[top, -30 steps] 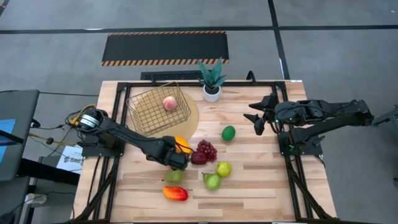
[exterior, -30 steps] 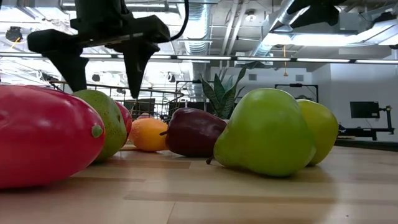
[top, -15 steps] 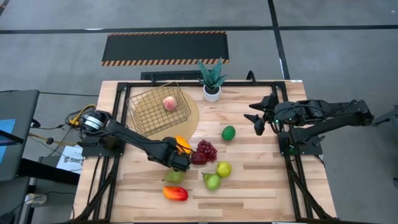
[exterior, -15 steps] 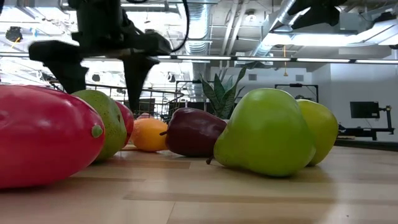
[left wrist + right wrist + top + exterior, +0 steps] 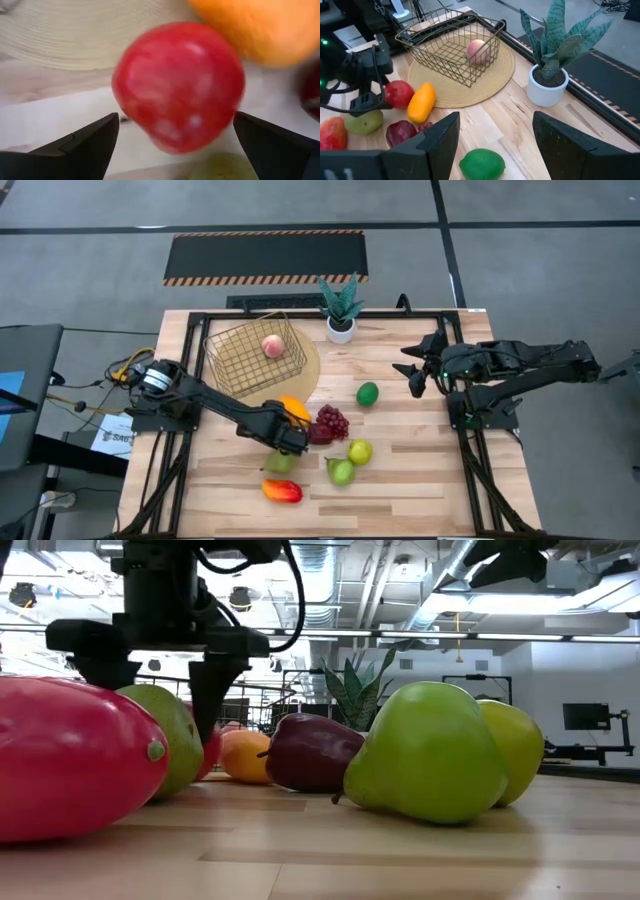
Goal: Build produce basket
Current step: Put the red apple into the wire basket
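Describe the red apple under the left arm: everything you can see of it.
The red apple is a small, round toy fruit with a glossy, slightly mottled red skin that looks like plastic. It lies on the wooden table just off the woven mat's edge, close beside the orange mango; whether they touch is unclear. The left hand is above it, open, one finger on each side, not closed on it.

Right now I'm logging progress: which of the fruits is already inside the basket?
Only the pink peach lies inside the gold wire basket. All the other fruits lie loose on the table.
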